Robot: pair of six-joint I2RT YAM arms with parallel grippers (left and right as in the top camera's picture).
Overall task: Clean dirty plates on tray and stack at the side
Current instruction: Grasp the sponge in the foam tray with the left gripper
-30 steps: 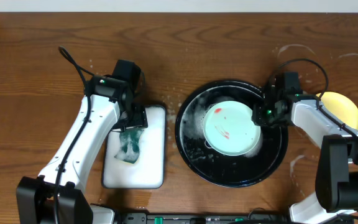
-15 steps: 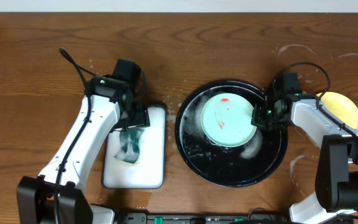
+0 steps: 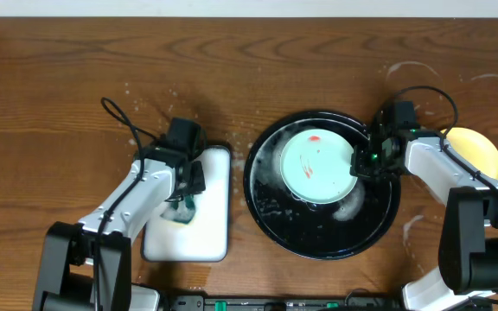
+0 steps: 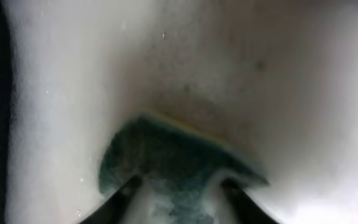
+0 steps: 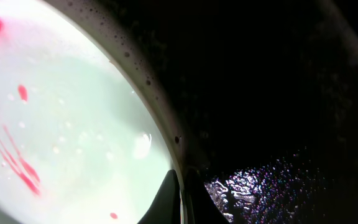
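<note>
**Plate pinched at rim, sponge about to be gripped**

Overhead: a mint plate (image 3: pixel 314 168), smeared red, lies in the black tray (image 3: pixel 318 249). The right arm (image 3: pixel 435 168) reaches its right edge. The left arm (image 3: pixel 137 203) hangs over a sponge (image 3: pixel 182 207) on a white tray (image 3: pixel 207 242).

Left wrist: the left fingers (image 4: pixel 124 194) are closing on the soft sponge, part-way closed.

Right wrist: the right fingers (image 5: pixel 168 196) are clamped on the plate's thin rim. Wet and foamy, the plate is probably light, stiff and slippery, so the rim is the place to hold.
</note>
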